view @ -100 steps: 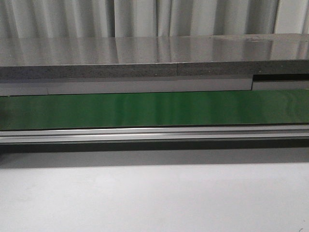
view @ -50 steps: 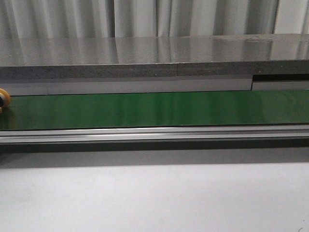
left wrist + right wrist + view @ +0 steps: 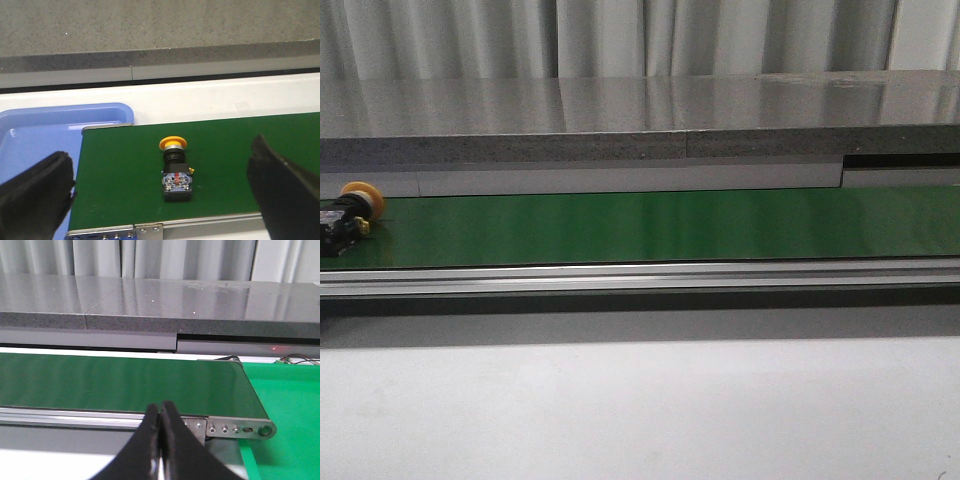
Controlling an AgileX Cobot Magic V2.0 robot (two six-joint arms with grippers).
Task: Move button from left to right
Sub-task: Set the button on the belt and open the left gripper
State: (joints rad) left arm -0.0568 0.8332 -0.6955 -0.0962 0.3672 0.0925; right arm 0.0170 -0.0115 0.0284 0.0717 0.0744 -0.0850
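The button (image 3: 348,217) lies on its side at the far left end of the green conveyor belt (image 3: 650,226), yellow cap toward the back. In the left wrist view the button (image 3: 175,170) shows its yellow cap and black body with coloured marks, lying between my two wide-apart black fingers (image 3: 32,195). My left gripper (image 3: 160,200) is open and empty, above the belt's near edge. My right gripper (image 3: 160,412) is shut and empty, by the near rail at the belt's right end (image 3: 220,385). Neither gripper shows in the front view.
A blue tray (image 3: 45,135) sits past the belt's left end. A bright green surface (image 3: 285,410) lies beyond the belt's right end. A grey stone ledge (image 3: 640,110) runs behind the belt and a metal rail (image 3: 640,276) along its front.
The button has come into the front view from the left edge and moved right along the belt; at first the belt showed nothing.
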